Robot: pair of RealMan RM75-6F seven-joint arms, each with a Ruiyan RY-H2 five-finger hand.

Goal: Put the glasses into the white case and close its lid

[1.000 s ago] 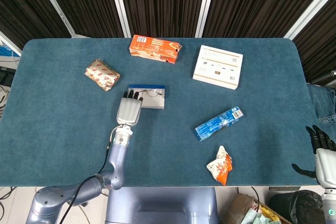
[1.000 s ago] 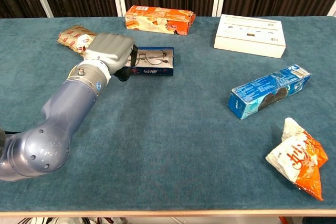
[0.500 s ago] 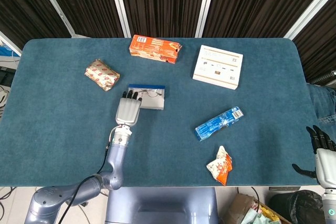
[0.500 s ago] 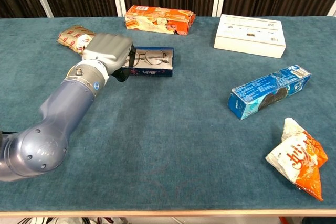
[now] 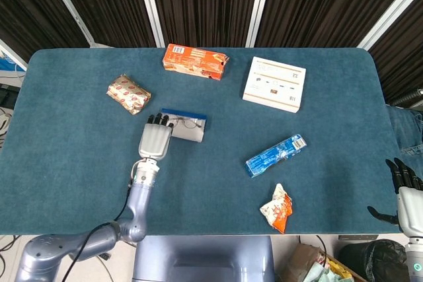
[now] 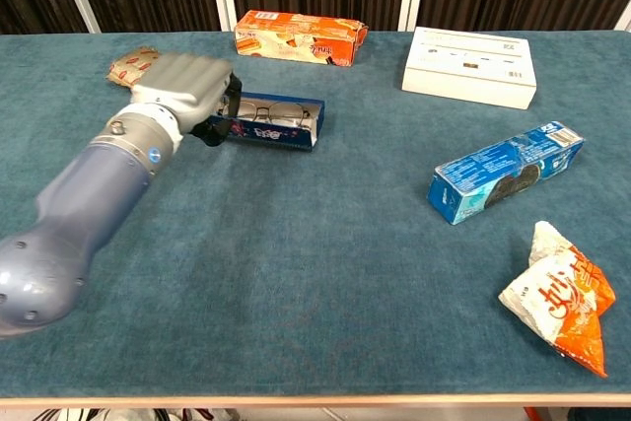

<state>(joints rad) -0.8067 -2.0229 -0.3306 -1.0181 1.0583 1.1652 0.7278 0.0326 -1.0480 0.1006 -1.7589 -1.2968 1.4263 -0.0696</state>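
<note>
1. your left hand [image 6: 182, 91] sits at the left end of the low blue-sided tray-like box [image 6: 268, 123], fingers curled down over that end; it looks to be gripping the box end, though you cannot tell from either view whether a fingertip also has the thin wire-framed glasses [image 6: 276, 112].
2. those glasses lie inside the box, left of the middle of the blue cloth-covered desk [image 5: 79, 163], between the tan wrapped packet [image 5: 128, 93] and the orange snack carton [image 5: 196, 61] at the far edge.
3. your right hand [image 5: 405, 193] hangs off the desk's right near corner, fingers apart, holding nothing.
4. judging by this, you are moving the box with the glasses still in it. the flat white rectangular case [image 5: 274, 84] rests shut toward the far right.
5. next, keep hold of the box and drag it left and nearer.
</note>
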